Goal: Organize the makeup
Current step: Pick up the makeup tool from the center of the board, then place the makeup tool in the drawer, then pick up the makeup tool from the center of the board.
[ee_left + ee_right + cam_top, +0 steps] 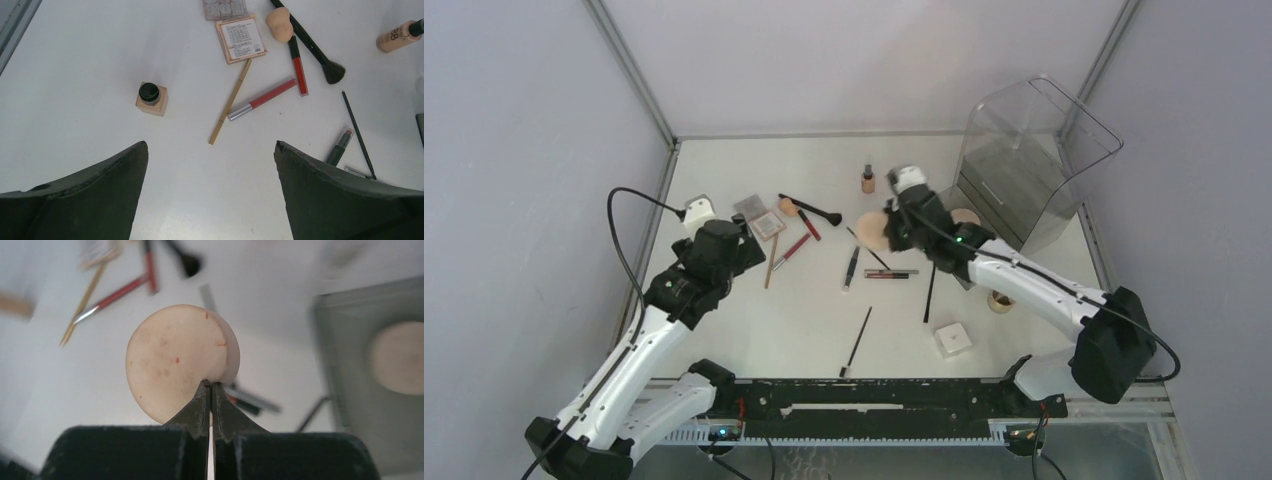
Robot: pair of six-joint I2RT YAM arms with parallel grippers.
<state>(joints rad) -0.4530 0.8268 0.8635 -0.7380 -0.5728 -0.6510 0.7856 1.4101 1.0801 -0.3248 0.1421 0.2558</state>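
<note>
Puff (175, 360) was pinched by its edge in my right gripper (210, 390), left gripper (211, 145) spread idle; next, I judged, it needed carrying into the bin (1064, 180).

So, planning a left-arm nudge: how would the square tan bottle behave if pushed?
The square bottle stands upright, flat-sided, so it probably won't roll. On the smooth table it likely slides; a push near the cap might tip it.

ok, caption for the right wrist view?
Right end effector shut on the edge of a round tan puff.
</note>
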